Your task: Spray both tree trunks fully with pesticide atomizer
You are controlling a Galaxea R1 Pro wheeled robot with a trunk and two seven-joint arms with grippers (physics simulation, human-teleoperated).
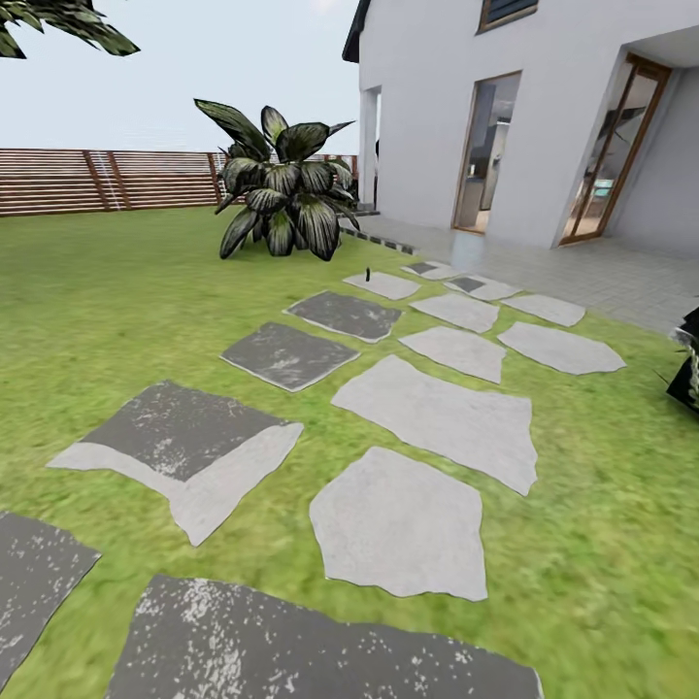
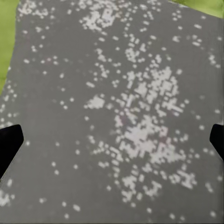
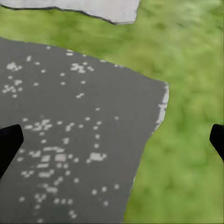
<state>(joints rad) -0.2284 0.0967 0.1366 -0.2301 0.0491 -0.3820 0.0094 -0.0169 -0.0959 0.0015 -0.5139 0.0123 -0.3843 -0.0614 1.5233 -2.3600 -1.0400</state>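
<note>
A wide lawn (image 1: pixel 107 291) spreads ahead, crossed by a path of grey stepping stones (image 1: pixel 437 417) running from 6 o'clock up toward 1 o'clock, where a paved terrace (image 1: pixel 602 277) meets the white house (image 1: pixel 437 107). A tiny dark upright object (image 1: pixel 368 274), possibly the atomizer but too small to tell, stands on the far stone at about 12 o'clock. A broad-leaved plant (image 1: pixel 282 189) sits just beyond it, and a brown slatted fence (image 1: pixel 107 180) closes the lawn at 10 o'clock. Grass at 9 o'clock lies open. The left gripper (image 2: pixel 112 140) hangs over a speckled dark stone (image 2: pixel 112 93), fingers spread wide, holding nothing. The right gripper (image 3: pixel 112 140) is likewise spread over the same dark stone's right edge (image 3: pixel 161 107) beside grass.
</note>
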